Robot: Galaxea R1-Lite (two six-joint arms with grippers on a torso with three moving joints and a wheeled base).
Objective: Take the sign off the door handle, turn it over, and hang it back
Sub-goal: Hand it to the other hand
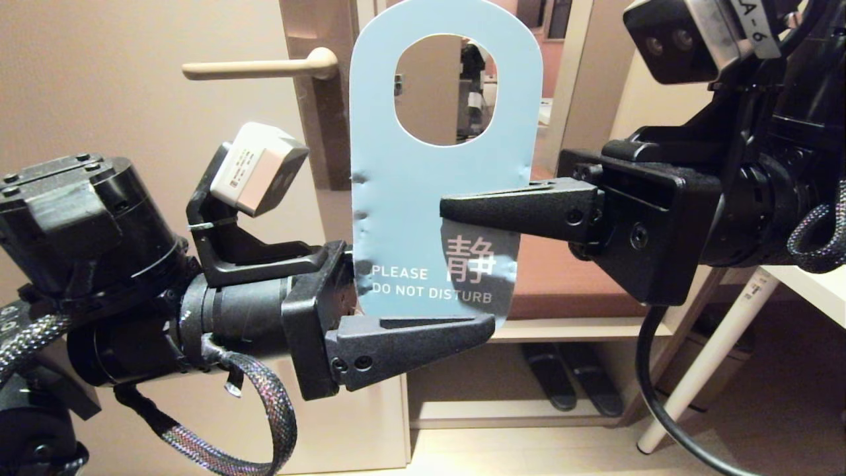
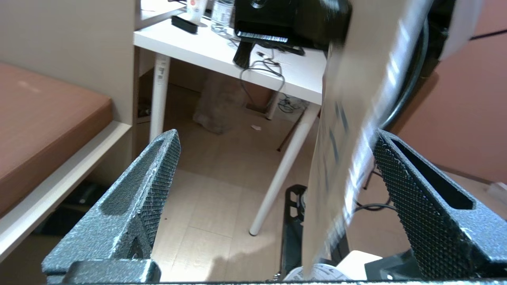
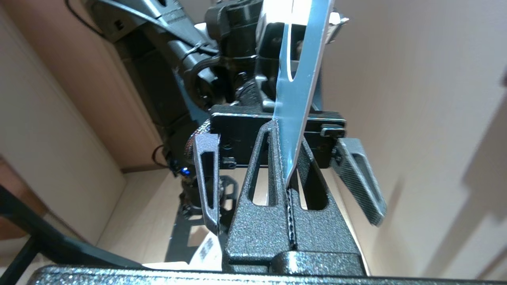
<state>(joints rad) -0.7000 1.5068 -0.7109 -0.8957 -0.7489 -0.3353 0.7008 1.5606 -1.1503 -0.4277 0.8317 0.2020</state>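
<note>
The sign (image 1: pixel 410 218) is off the door handle (image 1: pixel 258 67) and stands upright in the air, its blue "PLEASE DO NOT DISTURB" side facing my head camera. My right gripper (image 1: pixel 449 208) reaches in from the right and is shut on the sign's middle edge; in its wrist view the sign (image 3: pixel 301 71) runs edge-on out of the pinched right gripper (image 3: pixel 287 138). My left gripper (image 1: pixel 472 311) is open around the sign's lower end, one finger in front and the other hidden behind. In the left wrist view the sign (image 2: pixel 348 118) hangs between the fingers, near one fingertip (image 2: pixel 380 138).
The handle sits on a brownish backplate (image 1: pixel 317 119) of the cream door (image 1: pixel 99 99), up and left of the sign. A brown bench (image 1: pixel 568 284) with dark slippers (image 1: pixel 568 377) under it lies behind. A white table (image 2: pixel 222 51) stands at the right, its leg (image 1: pixel 714 350) slanting down.
</note>
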